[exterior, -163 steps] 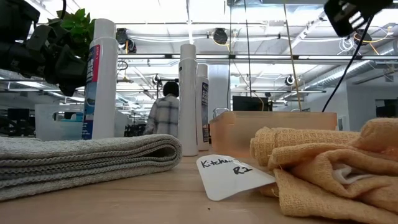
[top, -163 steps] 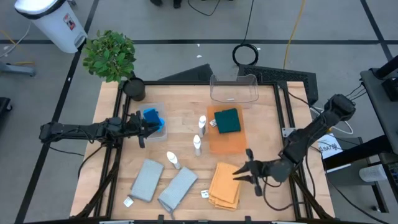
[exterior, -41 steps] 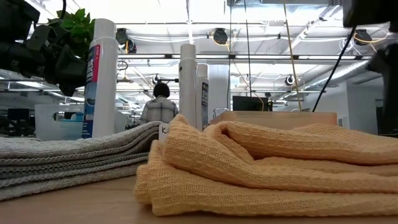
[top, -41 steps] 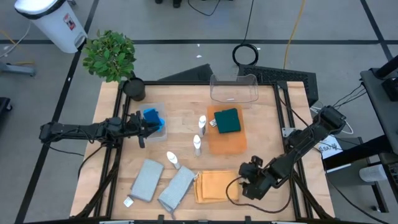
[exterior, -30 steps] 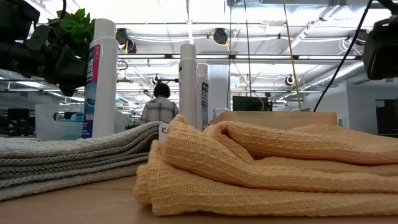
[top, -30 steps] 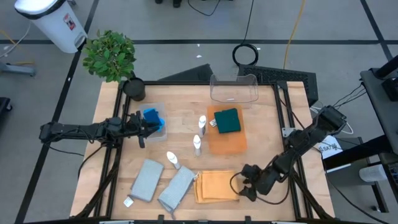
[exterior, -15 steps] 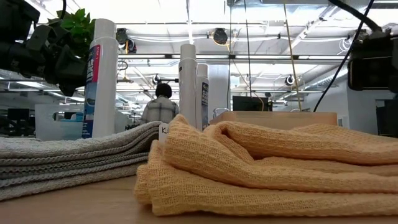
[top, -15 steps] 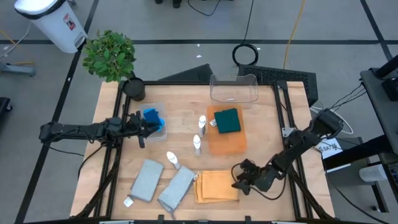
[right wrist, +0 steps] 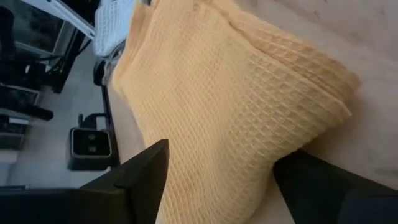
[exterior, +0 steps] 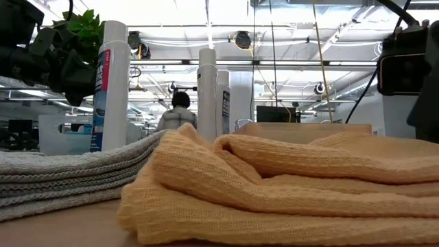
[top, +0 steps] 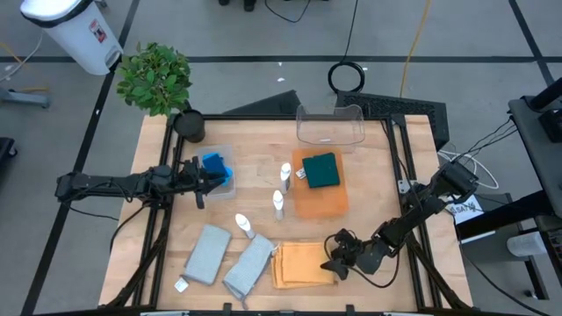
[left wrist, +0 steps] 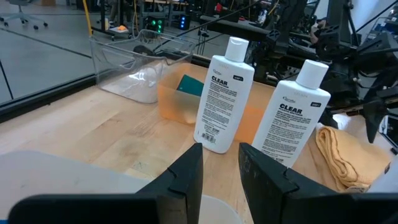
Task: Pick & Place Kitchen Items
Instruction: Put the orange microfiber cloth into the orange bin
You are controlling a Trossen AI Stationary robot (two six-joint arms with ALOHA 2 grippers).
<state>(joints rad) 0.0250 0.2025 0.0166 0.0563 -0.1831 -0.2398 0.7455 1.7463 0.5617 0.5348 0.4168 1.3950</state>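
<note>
Orange cloth (top: pixel 303 264) folded at lower centre of the high view, on the wooden desk (top: pixel 255 167), touching the nearer grey cloth (top: pixel 251 265); second grey cloth (top: pixel 205 254) further left. Right gripper (top: pixel 332 255) at the orange cloth's right edge, fingers (right wrist: pixel 144 175) spread wide on either side of the fold, not closed on it. White bottles (top: pixel 279 203) standing mid-frame, one near the grey cloths. Orange tray (top: pixel 320 195) just right of them, dark green cloth (top: pixel 322 169) on it. Left gripper (top: pixel 211 173) at centre left beside blue sponges (top: pixel 215 165) in a clear bin, fingers (left wrist: pixel 186 174) nearly together, holding nothing visible. Empty clear bin (top: pixel 330 125) at upper centre. Potted plant (top: pixel 156 77) upper left; grey floor with cables beyond. Person (exterior: pixel 176 115) far off in the low view's lit hall.
</note>
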